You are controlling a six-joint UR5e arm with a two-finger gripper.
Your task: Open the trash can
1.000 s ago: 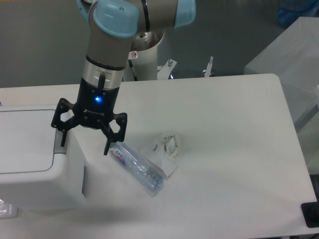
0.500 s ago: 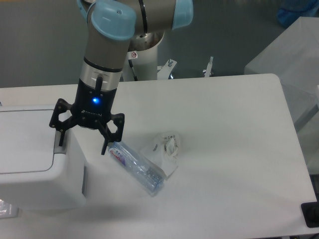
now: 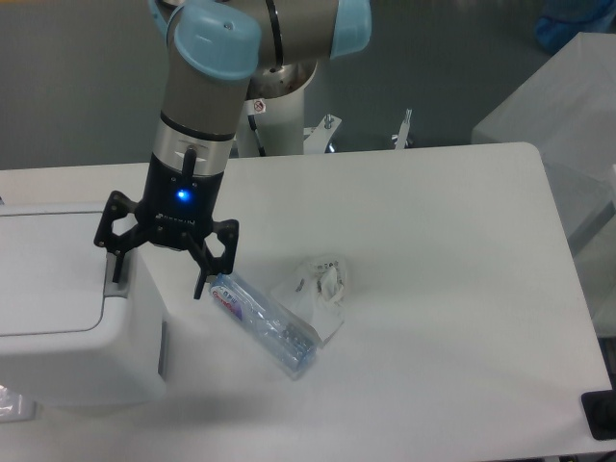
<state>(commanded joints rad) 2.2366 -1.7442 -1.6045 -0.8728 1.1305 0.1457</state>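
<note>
The trash can point(image 3: 67, 318), a large white boxy plastic bin with rounded corners, sat at the left edge of the white table point(image 3: 433, 289), and the picture's left border cut off its left side. Its flat rectangular lid point(image 3: 48, 274) lay closed, and the grey tab point(image 3: 116, 271) at the lid's right edge was partly hidden behind one finger of the gripper point(image 3: 159, 279). The black two-finger gripper hung from the robot arm point(image 3: 207, 87), whose upper part ran out of the top of the picture, and its fingers were spread wide with nothing between them. One fingertip stood over the lid's right edge at the tab; whether it touched could not be told. The other fingertip pointed down just beside a crushed clear plastic bottle point(image 3: 265, 322) lying on the table a little to the right of the bin. A blue light glowed on the gripper body. Compared with a second earlier, the gripper had barely moved, while the lid, bottle and wrapper had not moved. Right of the bottle lay a crumpled clear plastic wrapper point(image 3: 322, 279), its contents too small to make out.
</note>
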